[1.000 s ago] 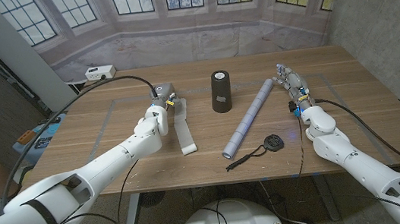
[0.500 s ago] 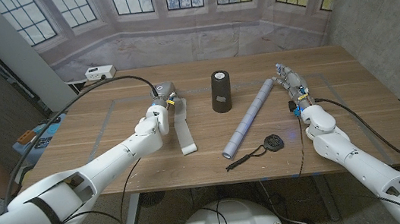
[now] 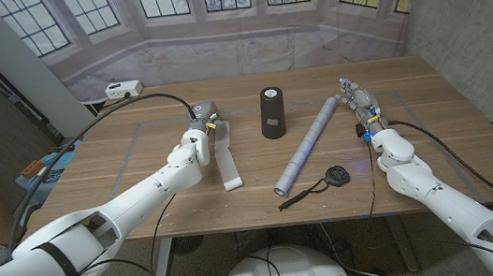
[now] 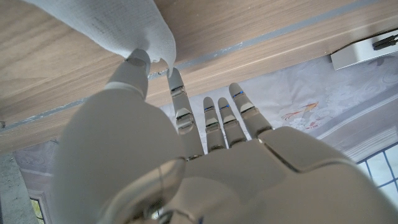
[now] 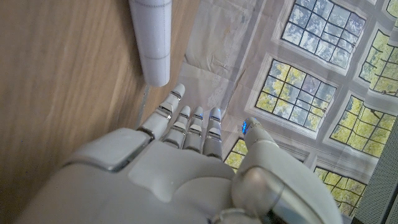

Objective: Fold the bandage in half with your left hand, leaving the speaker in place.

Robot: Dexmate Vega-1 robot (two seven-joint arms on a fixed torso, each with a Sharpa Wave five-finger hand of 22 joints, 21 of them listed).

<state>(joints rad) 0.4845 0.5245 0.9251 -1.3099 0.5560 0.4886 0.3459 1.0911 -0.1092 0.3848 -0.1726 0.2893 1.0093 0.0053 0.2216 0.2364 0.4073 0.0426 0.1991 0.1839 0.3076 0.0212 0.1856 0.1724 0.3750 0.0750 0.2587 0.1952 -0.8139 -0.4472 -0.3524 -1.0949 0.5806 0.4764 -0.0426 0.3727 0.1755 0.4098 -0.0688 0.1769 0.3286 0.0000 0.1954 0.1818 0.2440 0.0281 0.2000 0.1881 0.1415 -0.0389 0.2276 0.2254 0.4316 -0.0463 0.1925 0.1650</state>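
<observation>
One bandage (image 3: 224, 157) lies as a white strip on the table (image 3: 139, 184), left of centre, its far end under the left hand (image 3: 198, 130) and its near end pointing toward the robot. Left wrist view shows the thumb and a finger nipping the bandage (image 4: 118, 28) end, other fingers (image 4: 219, 121) straight and a little apart, so the hand is pinching the cloth, not spread free. Step in hand looks like the start of the fold: the far end is caught, the strip's near end is still wound in a small roll, nothing is doubled over yet. To do it well, I'd keep the pinch firm, lift the end only a little off the wood, carry it straight along the strip toward the near end, and lay it down edge on edge so the halves match; pulling sideways would likely skew or drag the whole strip. Speaker (image 3: 271, 112), a dark upright cylinder, stands just right of the hand and near the bandage's far end, so the arm should stay on its own side and not swing right. Beyond it lie a pale tube (image 3: 307, 145) and a small black disc with a cord (image 3: 335, 176). Right hand (image 3: 359, 103) waits at the tube's far end, fingers straight and close, holding nothing; best left idle.
</observation>
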